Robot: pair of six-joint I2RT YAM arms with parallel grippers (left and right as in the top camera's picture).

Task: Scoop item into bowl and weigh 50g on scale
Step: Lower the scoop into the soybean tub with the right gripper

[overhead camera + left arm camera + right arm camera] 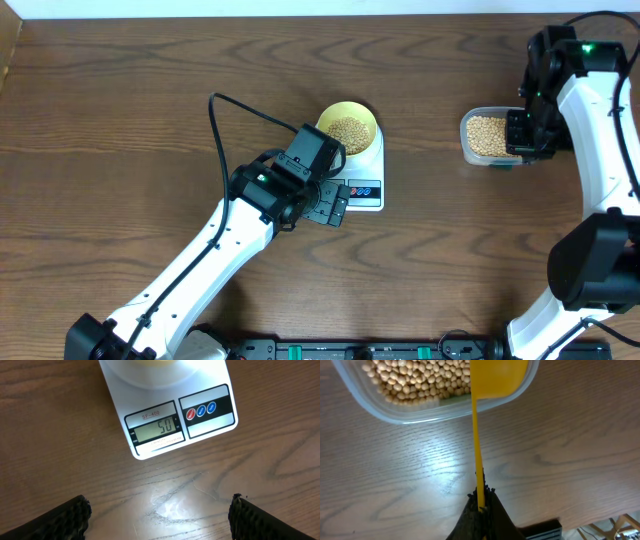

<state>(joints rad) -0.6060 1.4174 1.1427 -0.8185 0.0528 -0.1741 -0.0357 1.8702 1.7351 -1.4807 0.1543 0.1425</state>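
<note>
1. The scale [368, 192] sits at the centre of the overhead frame on the wooden table [120, 110], its front panel toward the lower edge.
2. The pale-yellow bowl [371, 118] rests on the scale's platform, at the scale's upper end. A layer of soybeans [347, 131] covers the bowl's floor.
3. In the left wrist view the display [157, 429] reads 50. One red and two blue buttons [201, 410] lie to its right.
4. The left gripper [159, 519] is released, jaws wide apart with nothing between them. It hovers over bare table just in front of the scale and is not touching it.
5. The right gripper [480, 510] is clenched on the thin handle of a yellow measuring scoop [497, 375].
6. The scoop's cup lies over the rim of a clear plastic tub [410, 414], at the upper centre of the right wrist frame. Whether they touch cannot be told.
7. The tub holds more soybeans and stands at the upper right of the overhead frame, well apart from the scale.
</note>
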